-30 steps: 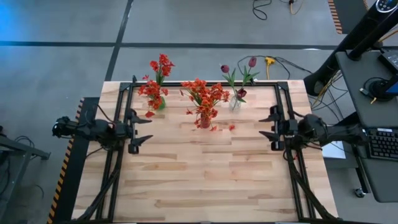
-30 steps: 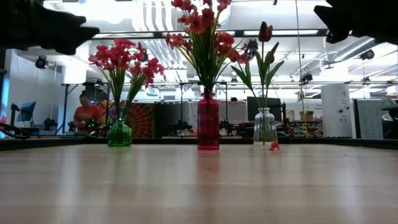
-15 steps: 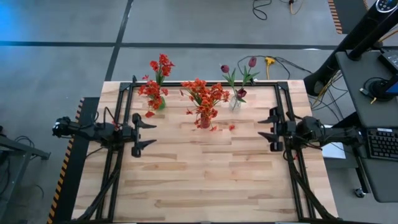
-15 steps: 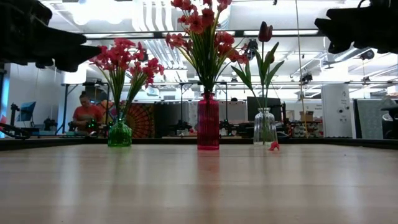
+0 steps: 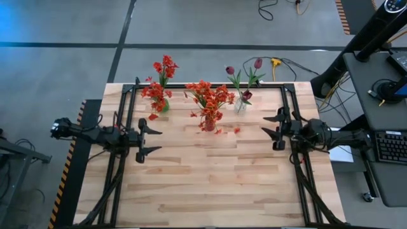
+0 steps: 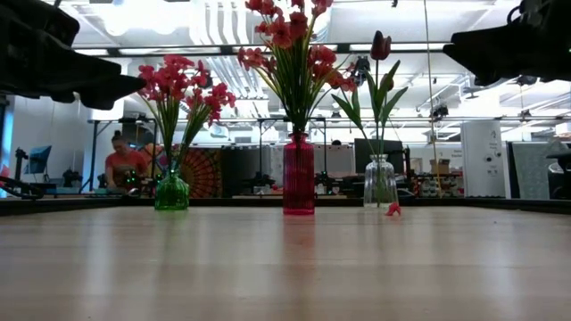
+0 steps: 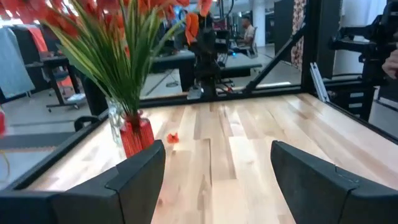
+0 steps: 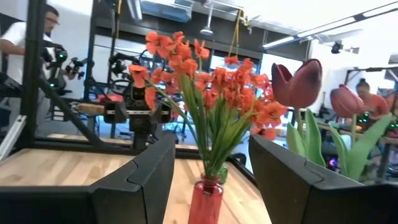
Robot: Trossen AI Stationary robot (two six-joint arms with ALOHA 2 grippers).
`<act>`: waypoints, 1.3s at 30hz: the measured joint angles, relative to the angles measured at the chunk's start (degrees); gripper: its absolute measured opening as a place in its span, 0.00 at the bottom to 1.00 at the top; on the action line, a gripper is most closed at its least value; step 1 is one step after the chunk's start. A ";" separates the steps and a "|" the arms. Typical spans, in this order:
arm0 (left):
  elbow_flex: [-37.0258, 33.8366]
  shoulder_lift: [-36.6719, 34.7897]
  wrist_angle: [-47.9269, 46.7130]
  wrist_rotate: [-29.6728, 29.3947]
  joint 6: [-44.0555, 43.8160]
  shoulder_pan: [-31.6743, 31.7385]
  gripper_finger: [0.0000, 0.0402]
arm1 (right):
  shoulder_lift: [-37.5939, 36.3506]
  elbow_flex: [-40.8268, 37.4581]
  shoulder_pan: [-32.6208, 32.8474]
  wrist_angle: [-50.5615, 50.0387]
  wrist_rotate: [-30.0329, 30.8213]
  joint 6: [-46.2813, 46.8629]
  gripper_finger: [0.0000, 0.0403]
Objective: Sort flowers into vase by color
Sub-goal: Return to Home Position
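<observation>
Flowers (image 6: 290, 49) in green vase (image 6: 171, 192), red vase (image 6: 298, 174), clear vase (image 6: 380, 183).

Count: 3 vases, 3 bunches, 2 grippers.
Vases: 1 green vase (image 5: 164, 106), 1 red vase (image 5: 209, 124), 1 clear vase (image 5: 240, 107). One bunch in each: red flowers (image 5: 159, 89), orange flowers (image 5: 208, 97), 3 maroon tulips (image 5: 257, 63). 1 loose red bloom (image 5: 236, 130). Grippers: left gripper (image 5: 156, 140), right gripper (image 5: 267, 124). 1 seated person (image 6: 120, 162) in the low view.

Slim black jointed arms (image 5: 95, 133), blocky matte gripper fingers (image 7: 124, 183)
</observation>
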 joint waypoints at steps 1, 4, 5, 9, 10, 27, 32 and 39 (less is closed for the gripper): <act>0.00 0.37 -0.04 0.06 -0.58 -0.01 0.68 | 0.00 0.00 0.00 -0.08 0.31 -0.02 0.49; 0.00 1.04 0.24 0.03 -2.19 -0.02 0.68 | 0.00 -0.02 0.00 -0.51 0.51 0.34 0.49; 0.00 1.15 0.28 0.03 -2.53 0.00 0.68 | 0.00 -0.02 0.00 -0.60 0.51 0.37 0.49; -0.02 1.14 0.43 0.00 -2.98 0.00 0.68 | 0.02 -0.02 0.00 -1.02 0.48 0.37 0.49; -0.02 1.14 0.49 0.00 -3.09 0.00 0.68 | 0.00 -0.02 0.00 -0.96 0.46 0.39 0.49; 0.37 1.51 0.53 0.05 -3.91 0.00 0.68 | 0.00 -0.07 0.00 -0.96 0.37 0.42 0.49; 0.39 1.58 0.69 0.05 -3.91 -0.01 0.68 | 0.00 -0.07 0.00 -0.96 0.36 0.42 0.49; 0.44 1.58 0.71 0.05 -3.91 -0.02 0.68 | 0.02 -0.07 0.00 -0.96 0.35 0.42 0.49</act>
